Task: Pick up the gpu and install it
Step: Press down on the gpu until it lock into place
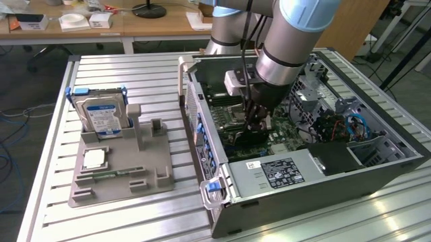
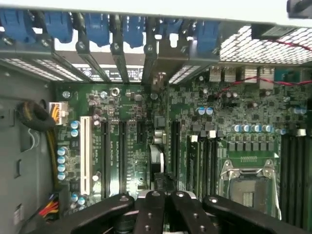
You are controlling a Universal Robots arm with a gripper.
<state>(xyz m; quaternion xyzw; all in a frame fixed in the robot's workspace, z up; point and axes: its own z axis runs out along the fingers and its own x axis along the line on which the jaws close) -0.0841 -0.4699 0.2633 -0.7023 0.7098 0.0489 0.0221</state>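
Hovering end effector point(image 1: 258, 127) closed, above motherboard point(image 2: 195, 146) slots

Closed gripper point(image 2: 165, 204) above motherboard point(image 2: 195, 131), gpu point(image 2: 157, 161) edge-on between slots

Arm point(image 1: 283, 45) reaching steeply down, gripper point(image 1: 255, 126) jaws closed

The open computer case point(image 1: 296, 166) lies on the table point(image 1: 121, 222) (exterior view's right), beside the parts holder point(image 1: 121, 166).
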